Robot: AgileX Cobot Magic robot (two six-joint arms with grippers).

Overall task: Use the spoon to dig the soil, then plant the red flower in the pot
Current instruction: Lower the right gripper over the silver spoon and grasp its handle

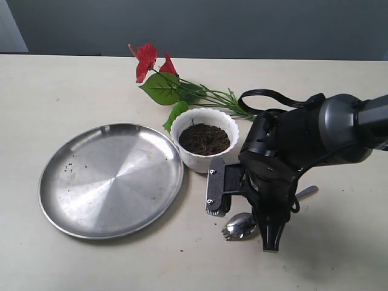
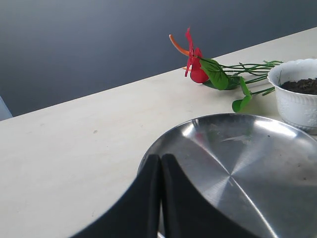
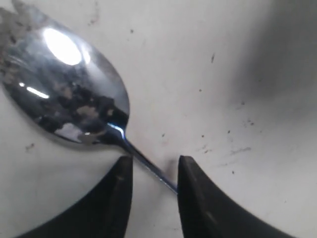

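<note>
Grasp spoon (image 3: pixel 69 84) | my right gripper (image 3: pixel 153 173) stood part-open astride its handle, nothing held | best closed squarely, low against counter (image 1: pixel 339 254)

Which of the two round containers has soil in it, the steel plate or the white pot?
The white pot, filled with dark soil; the steel plate beside it holds only a few specks.

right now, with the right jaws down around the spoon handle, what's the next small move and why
Probably close the right gripper on the small shiny silver metal spoon: its slim handle runs between the open jaws, nearer one finger, not clamped, and the spoon lies flat on the cream table. Then lift toward the white scalloped pot of dark soil.
</note>
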